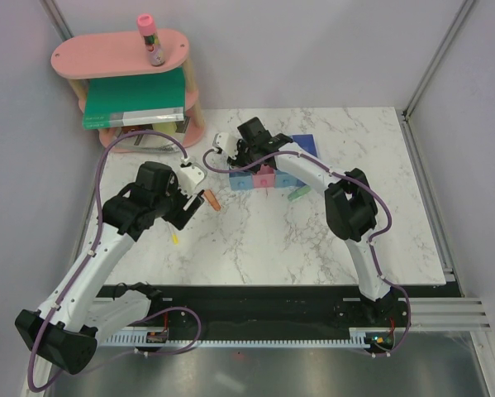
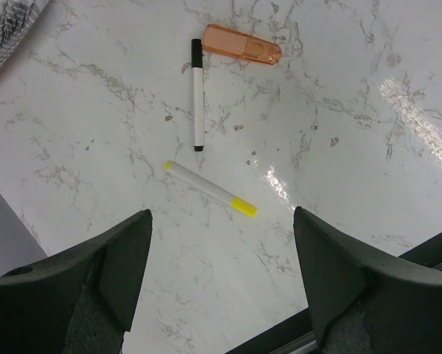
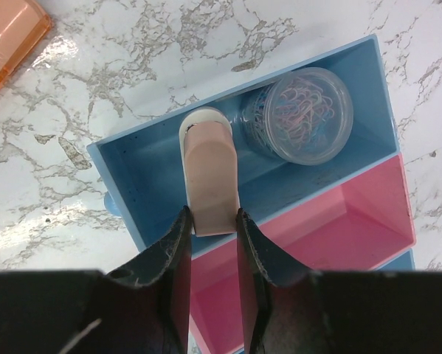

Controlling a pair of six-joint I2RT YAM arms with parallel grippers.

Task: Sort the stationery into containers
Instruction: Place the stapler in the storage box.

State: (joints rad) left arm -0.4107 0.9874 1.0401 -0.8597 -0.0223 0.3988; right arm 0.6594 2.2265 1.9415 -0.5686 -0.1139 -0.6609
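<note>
Right gripper over the bins — left gripper beside orange-tipped piece

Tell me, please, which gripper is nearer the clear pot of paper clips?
Right. The right gripper holds a pink-and-white piece over the light blue bin, beside the pot. The left gripper hovers apart over the yellow-tipped marker.

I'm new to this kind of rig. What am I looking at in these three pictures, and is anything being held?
Two robot arms stand at a marble table. The overhead picture shows both; the other two come from cameras on their wrists. The left gripper is open and empty above a black-and-white marker, an orange piece and a yellow-tipped stick. The right gripper grips a pink-and-white item over the light blue bin, where a clear pot of paper clips sits.
</note>
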